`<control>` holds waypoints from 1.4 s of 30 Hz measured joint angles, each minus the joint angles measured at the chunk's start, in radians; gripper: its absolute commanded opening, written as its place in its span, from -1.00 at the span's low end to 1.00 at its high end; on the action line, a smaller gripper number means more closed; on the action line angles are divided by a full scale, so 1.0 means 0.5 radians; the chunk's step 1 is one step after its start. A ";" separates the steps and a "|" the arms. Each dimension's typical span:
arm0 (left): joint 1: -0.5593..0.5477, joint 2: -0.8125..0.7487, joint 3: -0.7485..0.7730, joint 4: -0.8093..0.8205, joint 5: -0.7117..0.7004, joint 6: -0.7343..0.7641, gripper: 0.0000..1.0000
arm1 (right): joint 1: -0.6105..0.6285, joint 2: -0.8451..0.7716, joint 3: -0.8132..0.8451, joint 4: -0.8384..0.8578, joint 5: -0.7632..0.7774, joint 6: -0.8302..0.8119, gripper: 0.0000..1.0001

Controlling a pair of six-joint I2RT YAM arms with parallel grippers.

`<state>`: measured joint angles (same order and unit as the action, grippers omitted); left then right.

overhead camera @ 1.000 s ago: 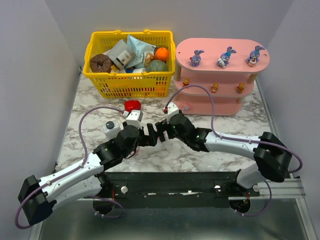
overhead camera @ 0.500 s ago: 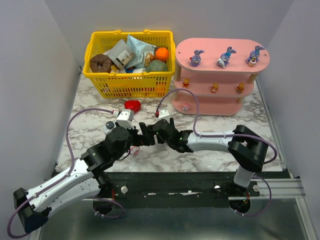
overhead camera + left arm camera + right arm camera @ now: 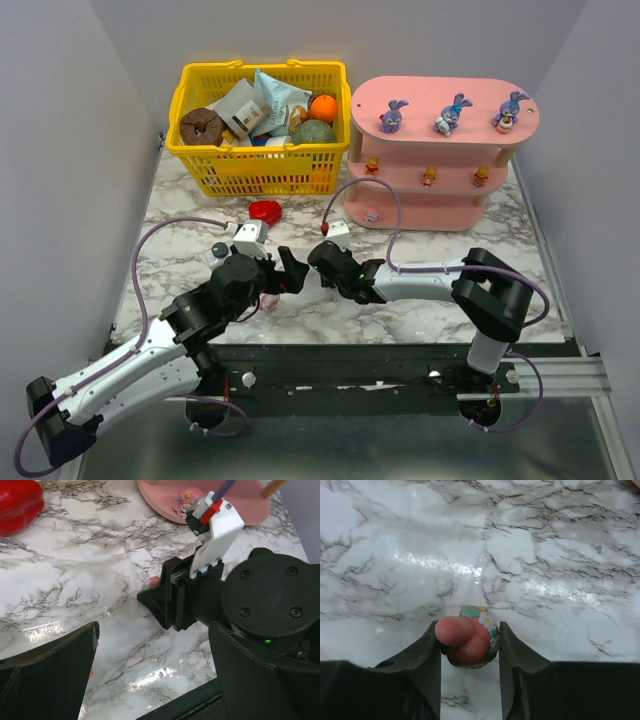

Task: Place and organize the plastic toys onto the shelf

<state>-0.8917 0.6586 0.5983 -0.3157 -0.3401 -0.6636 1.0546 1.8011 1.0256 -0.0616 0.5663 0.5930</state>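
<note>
A small pink toy [image 3: 467, 640] with a flowered base sits on the marble between the fingers of my right gripper [image 3: 469, 630], and both pads touch its sides. The left wrist view shows it as a pink speck [image 3: 151, 583] at the right gripper's tip. My left gripper [image 3: 152, 645] stands wide open just in front, with only bare table between its fingers. In the top view the two grippers face each other, right [image 3: 318, 264] and left [image 3: 291, 271]. The pink shelf [image 3: 440, 95] holds three purple bunnies [image 3: 450, 114] on top, three orange figures [image 3: 429, 177] on the middle board and one pink toy [image 3: 371, 213] on the lowest.
A yellow basket [image 3: 260, 170] full of packages stands at the back left, beside the shelf. A red heart-shaped object [image 3: 265, 211] lies in front of it. A white bottle with a dark cap [image 3: 219, 251] stands by my left arm. Grey walls close both sides.
My right gripper has dropped to the table near the front and closed from wide open onto the pink toy. My left arm drew back a little and stayed open.
</note>
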 measured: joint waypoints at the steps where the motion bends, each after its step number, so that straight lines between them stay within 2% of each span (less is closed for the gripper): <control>1: 0.000 0.006 0.000 0.002 0.002 0.000 0.98 | -0.005 -0.041 -0.046 -0.001 -0.006 -0.022 -0.99; 9: 0.000 0.144 -0.019 0.117 0.087 -0.007 0.97 | -0.216 -0.739 -0.695 -0.049 -0.175 -0.261 -0.98; 11: 0.000 0.207 -0.043 0.165 0.107 -0.008 0.98 | -0.262 -0.907 -0.814 -0.075 -0.266 -0.300 -0.90; 18: 0.000 0.329 -0.073 0.240 0.164 -0.008 0.98 | -0.267 -1.023 -0.897 -0.090 -0.465 -0.311 -0.78; 20: 0.000 0.340 -0.079 0.268 0.177 -0.008 0.98 | -0.267 -1.007 -0.897 -0.083 -0.504 -0.310 -0.26; 21: 0.000 0.346 -0.080 0.279 0.181 -0.008 0.98 | -0.267 -0.993 -0.897 -0.080 -0.521 -0.304 -0.14; 22: 0.000 0.352 -0.080 0.288 0.182 -0.008 0.98 | -0.267 -0.977 -0.897 -0.072 -0.527 -0.294 0.11; 23: 0.000 0.363 -0.080 0.300 0.185 -0.008 0.98 | -0.267 -0.968 -0.896 -0.056 -0.530 -0.288 0.26; 25: 0.000 0.381 -0.080 0.315 0.195 -0.008 0.98 | -0.267 -0.960 -0.896 -0.037 -0.539 -0.259 0.47; 30: 0.000 0.394 -0.085 0.324 0.205 -0.008 0.98 | -0.267 -0.969 -0.896 -0.046 -0.568 -0.206 0.75; 33: 0.000 0.394 -0.089 0.330 0.211 -0.008 0.98 | -0.267 -1.028 -0.896 -0.111 -0.568 -0.143 0.75; 36: 0.000 0.394 -0.091 0.329 0.211 -0.008 0.98 | -0.267 -1.128 -0.870 -0.254 -0.568 0.032 0.63; 39: 0.000 0.384 -0.094 0.329 0.211 -0.008 0.98 | -0.266 -1.275 -0.874 -0.372 -0.587 0.234 0.39; 40: 0.000 0.375 -0.098 0.329 0.211 -0.008 0.98 | -0.266 -1.340 -0.893 -0.385 -0.603 0.298 0.23; 42: 0.000 0.358 -0.104 0.327 0.211 -0.008 0.98 | -0.263 -1.485 -0.961 -0.385 -0.636 0.399 0.11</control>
<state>-0.8917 0.8375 0.5465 -0.1524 -0.2344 -0.6674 0.9230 1.0584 0.5449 -0.2543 0.2485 0.7925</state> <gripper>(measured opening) 0.988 0.647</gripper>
